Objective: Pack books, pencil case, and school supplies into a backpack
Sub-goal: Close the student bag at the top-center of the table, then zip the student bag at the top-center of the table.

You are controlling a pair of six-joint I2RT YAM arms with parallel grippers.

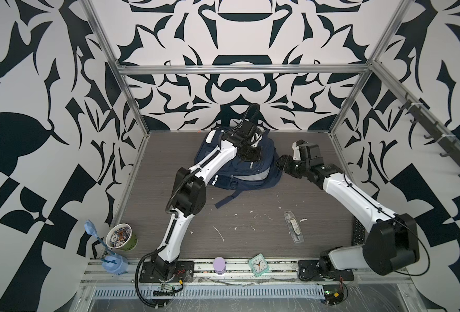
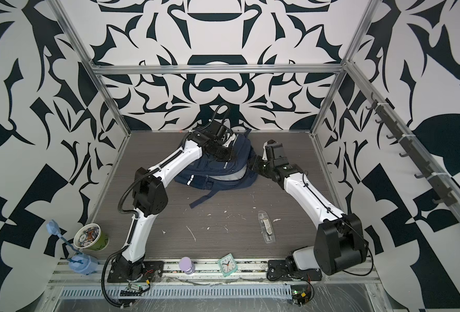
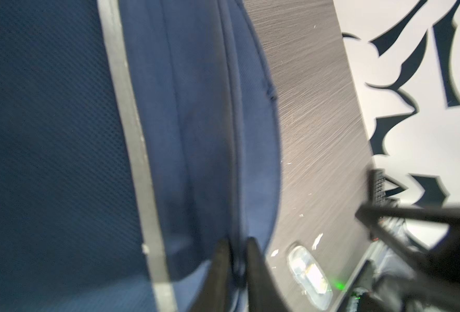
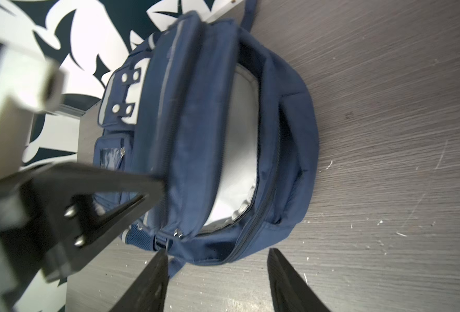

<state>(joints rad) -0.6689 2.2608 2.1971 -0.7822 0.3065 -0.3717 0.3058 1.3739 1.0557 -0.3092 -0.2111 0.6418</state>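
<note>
In both top views the left arm [image 1: 212,162] covers the far half of the backpack [image 1: 250,179], so little of its front shows there. The left wrist view is smeared. In it the left gripper's [image 3: 238,240] fingers stand a narrow slit apart with a blue seam of the backpack between them. I cannot tell whether they pinch it or merely flank it.

The right gripper [image 4: 218,251] is spread wide and empty, just beside the backpack at its 3 o'clock.

The backpack lies flat at the table's [image 1: 147,205] 12 o'clock. It is navy, with white patches crossed by dark tabs. Its main zip gapes on pale grey lining, and anything deeper is hidden.

The school supplies [image 1: 293,227], a narrow clear packet with whitish and dark contents, lie at the table's 4 o'clock, well apart from the backpack.
</note>
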